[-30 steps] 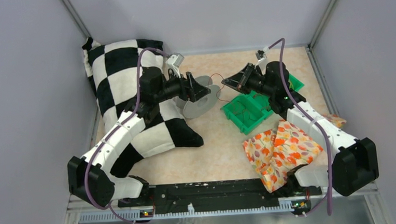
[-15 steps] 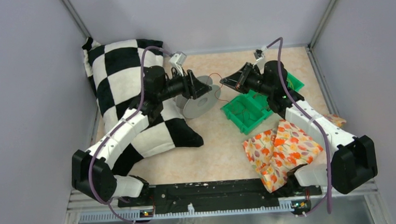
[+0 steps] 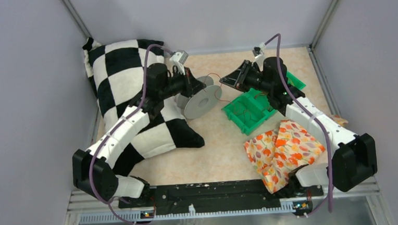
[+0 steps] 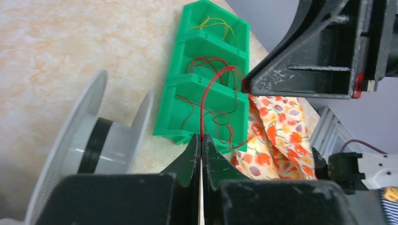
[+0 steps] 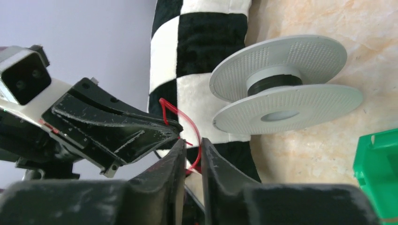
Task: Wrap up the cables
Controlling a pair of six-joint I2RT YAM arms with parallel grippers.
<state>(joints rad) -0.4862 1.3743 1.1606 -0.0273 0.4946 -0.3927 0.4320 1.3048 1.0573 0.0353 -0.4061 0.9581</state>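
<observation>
**Red cable strung between both grippers, over the spool**

Top view: left gripper [image 3: 194, 83] and right gripper [image 3: 228, 81] face each other tip to tip, near but apart, over the far half of the table [image 3: 215, 148]. 1 red cable [image 3: 215, 75] arcs across the gap between them.

Left wrist view: the left gripper [image 4: 202, 138] has its fingers pressed flat together with no gap, pinching the red cable [image 4: 202, 110] at the very tips. From there the cable rises and bends toward 1 o'clock, ending at the tip of the right gripper [image 4: 245, 85].

Right wrist view: the right gripper [image 5: 192, 143] has its fingers a narrow slit apart. The red cable [image 5: 199, 140] drops into the slit along the 3 o'clock finger. I cannot tell whether it is clamped. The left gripper [image 5: 176, 127] tip sits just at 11 o'clock of the slit.

Green bin [image 4: 171, 110]: 3 compartments in a row. Loose red curls lie in the near 2, and the yellow cable [image 4: 213, 21] lies in the far 1.

Layout, top view: the grey spool [image 3: 201, 99] is at 6 o'clock of the gap. The green bin [image 3: 232, 112] is at 3 o'clock of the spool and the checkered pillow [image 3: 116, 70] at 9 o'clock. The floral cloth [image 3: 280, 152] is at 5 o'clock of the bin.
</observation>
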